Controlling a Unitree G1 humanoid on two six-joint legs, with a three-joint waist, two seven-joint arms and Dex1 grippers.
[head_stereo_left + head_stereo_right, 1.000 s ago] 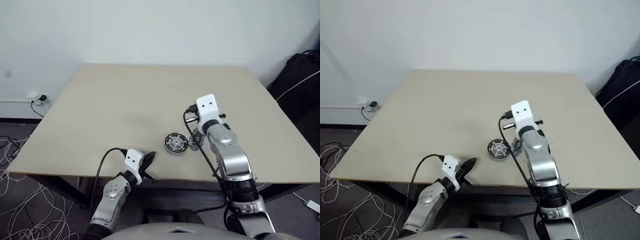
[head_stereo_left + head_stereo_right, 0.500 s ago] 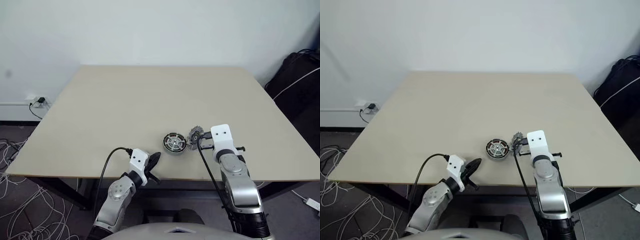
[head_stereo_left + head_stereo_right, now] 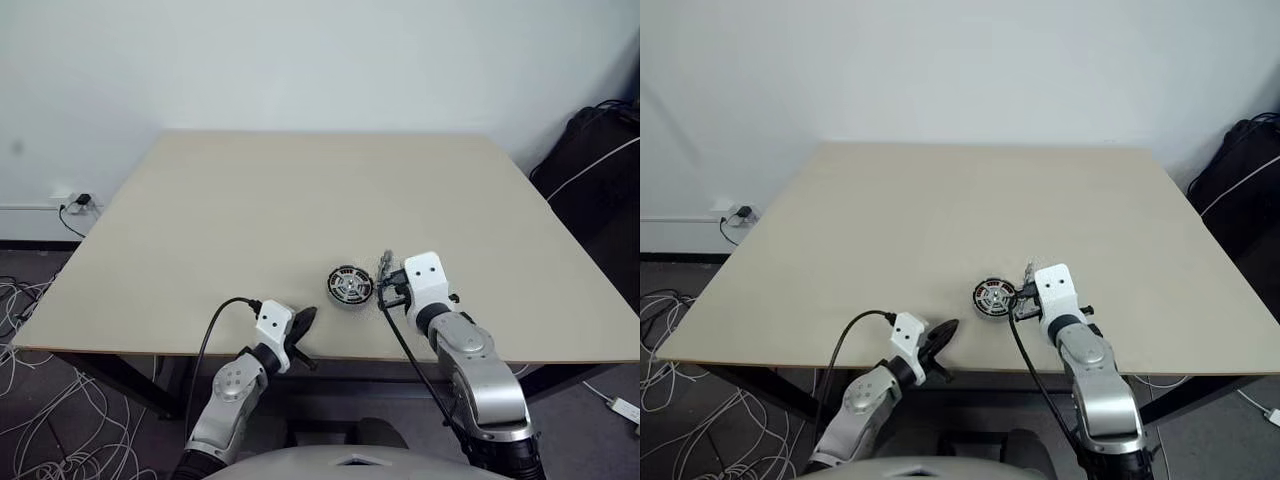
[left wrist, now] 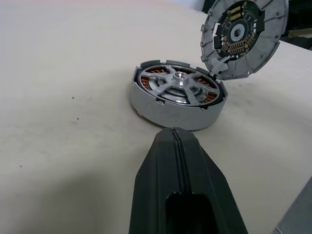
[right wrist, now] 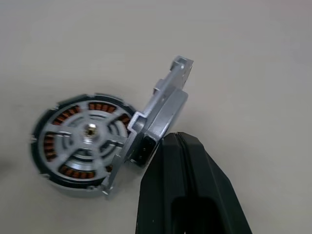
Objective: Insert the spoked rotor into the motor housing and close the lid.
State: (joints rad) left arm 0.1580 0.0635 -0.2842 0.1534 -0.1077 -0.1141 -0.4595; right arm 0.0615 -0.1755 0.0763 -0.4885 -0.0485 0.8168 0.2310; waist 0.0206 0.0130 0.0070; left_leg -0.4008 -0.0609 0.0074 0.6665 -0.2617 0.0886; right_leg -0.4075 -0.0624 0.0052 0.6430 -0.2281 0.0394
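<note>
Motor housing (image 3: 349, 286) sits near the front edge of the bench (image 3: 250, 210), and from the head cameras it's just a small dark-rimmed disc with light spokes. The left wrist view is where you see more: the spoked rotor (image 4: 179, 86) is already down inside the housing, copper windings peeking between its spokes, and the lid (image 4: 244, 36) is tilted up on edge at the housing's far rim, circuit-board side showing, its upper rim cut off by the frame. From the right wrist view the lid is seen edge-on, touching the housing rim. Right hand (image 5: 181, 146) has its fingers pressed together, tip right against the lid. Left hand (image 4: 176, 141), fingers also pressed together, points at the housing, just short of it.
</note>
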